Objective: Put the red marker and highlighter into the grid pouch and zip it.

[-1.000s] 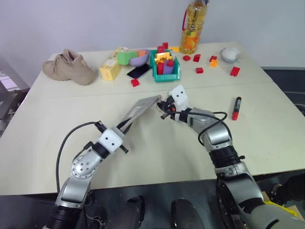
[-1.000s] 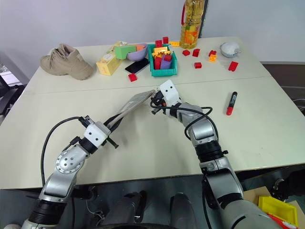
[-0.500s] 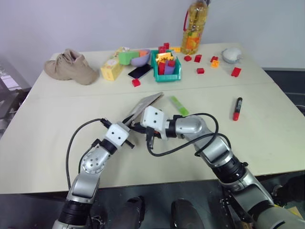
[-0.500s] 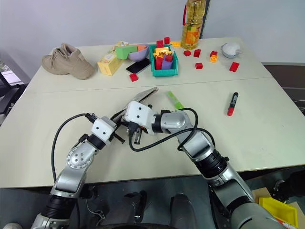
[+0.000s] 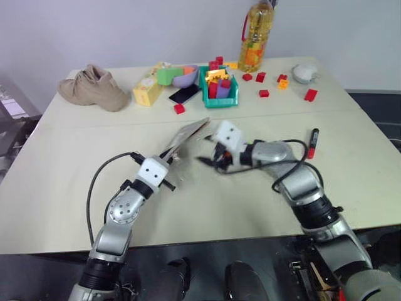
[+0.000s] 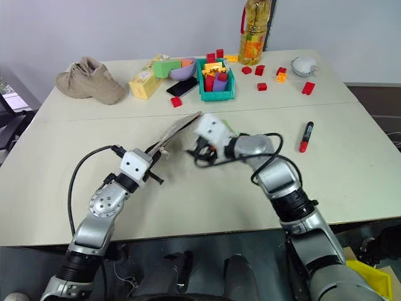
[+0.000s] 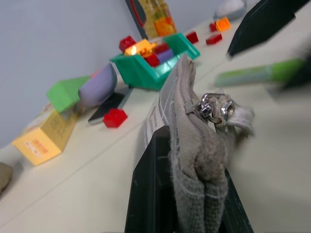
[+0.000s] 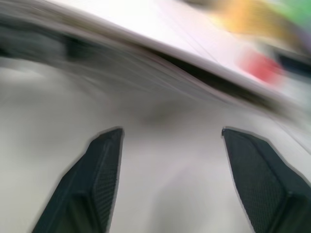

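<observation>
Pale bench (image 5: pixel 75 188) against a grey-white wall, cluttered along its far edge. From left: one tan shoe (image 5: pixel 92 88); one yellow carton (image 5: pixel 145 91), print too small to read; a green block (image 5: pixel 166 75) beside a purple bowl (image 5: pixel 184 78); a black phone (image 5: pixel 183 95) lying flat; one teal bin (image 5: pixel 218 91) full of coloured blocks; a bottle of oil (image 5: pixel 255 36) w/ a yellow label, text unreadable; a pale rounded object (image 5: pixel 303 73) at far right. Six or so loose red blocks lie scattered round the bin and bottle, plus one orange.

Nearer centre, the left gripper (image 7: pixel 187 204) has its jaws closed on one end of the grid pouch (image 5: pixel 187 135), holding it up off the bench, long axis running from gripper away toward the bin. Left wrist view shows the zipper edge uppermost, metal zip pull (image 7: pixel 214 106) close to the gripped end, a white label on the side, no writing readable.

Right of the pouch, the right gripper (image 8: pixel 170 174) sits near the raised far end, jaws spread apart, nothing between them. The highlighter (image 7: pixel 257 73) lies on the bench just beyond the pouch, blurred, lying roughly across the pouch's line.

Red marker (image 5: pixel 311 143) lies alone toward the bench's right side, well apart from both grippers, black barrel end pointing away from the robot, axis near front-to-back.
</observation>
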{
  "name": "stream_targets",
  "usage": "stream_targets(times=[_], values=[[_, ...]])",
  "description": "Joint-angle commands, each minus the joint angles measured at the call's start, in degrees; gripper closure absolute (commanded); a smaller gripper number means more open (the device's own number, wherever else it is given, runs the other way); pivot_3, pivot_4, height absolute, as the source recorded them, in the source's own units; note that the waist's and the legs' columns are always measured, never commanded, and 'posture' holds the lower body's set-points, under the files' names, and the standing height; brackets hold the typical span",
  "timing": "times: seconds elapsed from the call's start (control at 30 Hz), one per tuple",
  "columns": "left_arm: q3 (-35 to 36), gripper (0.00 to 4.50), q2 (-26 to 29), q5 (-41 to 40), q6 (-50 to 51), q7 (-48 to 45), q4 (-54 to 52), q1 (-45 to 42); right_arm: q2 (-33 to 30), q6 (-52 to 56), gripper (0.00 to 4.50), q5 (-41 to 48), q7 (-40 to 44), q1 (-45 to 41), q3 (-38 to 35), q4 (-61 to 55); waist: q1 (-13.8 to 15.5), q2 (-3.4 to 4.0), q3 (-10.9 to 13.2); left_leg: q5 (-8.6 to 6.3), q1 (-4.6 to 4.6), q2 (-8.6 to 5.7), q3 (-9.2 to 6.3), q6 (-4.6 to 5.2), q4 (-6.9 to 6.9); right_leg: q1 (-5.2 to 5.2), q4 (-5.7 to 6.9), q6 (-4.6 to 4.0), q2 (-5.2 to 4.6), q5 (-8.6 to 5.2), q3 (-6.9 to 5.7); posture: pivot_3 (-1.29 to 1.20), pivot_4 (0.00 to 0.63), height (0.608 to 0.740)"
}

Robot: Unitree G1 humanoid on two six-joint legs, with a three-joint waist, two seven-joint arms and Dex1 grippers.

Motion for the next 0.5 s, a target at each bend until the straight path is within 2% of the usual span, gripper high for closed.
stream_targets(times=[0.03,0.17,0.3,0.33,0.37,0.47,0.5], values=[[2.11,4.50,1.50,-1.00,0.23,-0.38,-0.58,-0.08,1.02,0.34,1.09,-0.45,-6.69,-3.24,-5.87,8.36,-0.14,0.00,0.00,0.00,-0.01,0.00,0.01,0.00,-0.01,-0.02,0.00,0.00,0.00,0.00,0.01,0.00,0.150,0.740],[2.05,4.50,2.48,-0.08,-0.94,0.00,0.29,-0.38,2.54,-0.11,1.09,-0.64,-10.07,-4.65,-8.29,17.39,-0.48,0.01,0.00,0.01,-0.01,0.04,0.09,0.00,-0.05,-0.06,0.00,-0.01,0.01,0.00,0.06,0.00,0.150,0.740],[1.99,4.50,2.29,-0.10,-1.96,0.50,0.95,-0.71,4.57,1.28,1.09,1.65,-9.44,-4.37,-10.14,20.21,-0.31,0.01,0.00,0.01,0.01,0.05,0.08,-0.01,-0.01,-0.01,0.01,-0.01,0.02,0.00,0.06,0.00,0.150,0.740],[2.02,4.50,2.20,0.01,-2.02,0.75,1.11,-0.78,5.00,1.56,1.62,2.12,-9.59,-4.32,-10.71,20.35,-0.20,0.01,0.00,0.01,0.01,0.04,0.09,0.00,0.00,0.01,0.00,-0.01,0.02,0.00,0.06,0.00,0.150,0.740],[2.00,4.50,2.17,0.14,-2.06,0.91,1.23,-0.84,5.15,1.60,1.91,2.18,-9.58,-4.21,-10.80,20.26,-0.16,0.01,0.01,0.01,0.00,0.03,0.08,0.00,0.00,0.00,0.00,-0.01,0.01,0.00,0.06,0.00,0.150,0.740],[1.90,4.50,2.13,0.25,-2.19,1.09,1.51,-1.01,5.29,1.69,3.49,2.10,-9.67,-3.82,-10.81,19.51,-0.19,0.01,0.00,0.01,0.00,0.02,0.08,0.00,0.01,0.00,0.01,0.00,0.00,0.00,0.06,0.00,0.150,0.740],[1.89,4.50,2.08,0.19,-2.26,1.09,1.63,-1.09,5.32,1.79,3.61,2.13,-9.77,-3.64,-10.83,19.06,-0.21,0.01,0.00,0.01,0.01,0.03,0.08,0.00,0.00,0.00,0.01,0.00,0.00,0.00,0.06,0.00,0.150,0.740]])
